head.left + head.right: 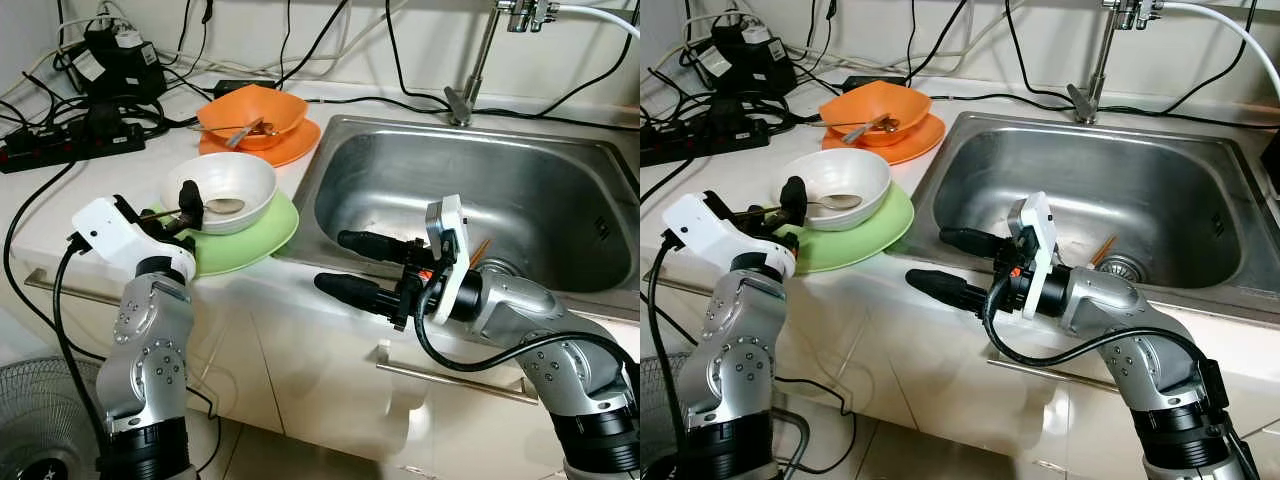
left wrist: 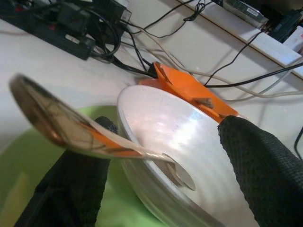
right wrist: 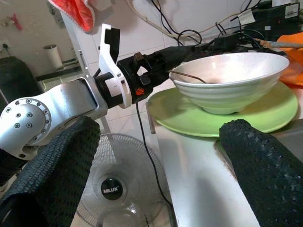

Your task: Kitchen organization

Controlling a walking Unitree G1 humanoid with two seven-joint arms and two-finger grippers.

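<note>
White bowl [image 1: 222, 190]: sits on the green plate [image 1: 262, 236], on the counter [image 1: 40, 195] just left of the sink [image 1: 480, 190].
Spoon [image 1: 218, 206]: its bowl end lies inside the white bowl; the handle runs out over the near-left rim toward the left gripper.
Left gripper [image 1: 181, 208]: at the white bowl's left rim, fingers straddling the rim, one inside and one outside (wrist view shows a wide gap between them). Spread, not pinching anything; the spoon handle passes between the fingers [image 2: 265, 175], whether touching cannot be told.
Right gripper [image 1: 345, 265]: held over the sink's front edge, pointing left toward the green plate. Fingers spread apart, nothing between them. Well apart from the white bowl.
Orange bowl [image 1: 255, 112]: farther back on the counter, on an orange plate [image 1: 290, 148], with a second utensil [image 1: 243, 130] lying in it.
Other: power strip [image 1: 70, 150] and cables at the back left; fan [image 3: 116, 189] on the floor below the counter.
</note>
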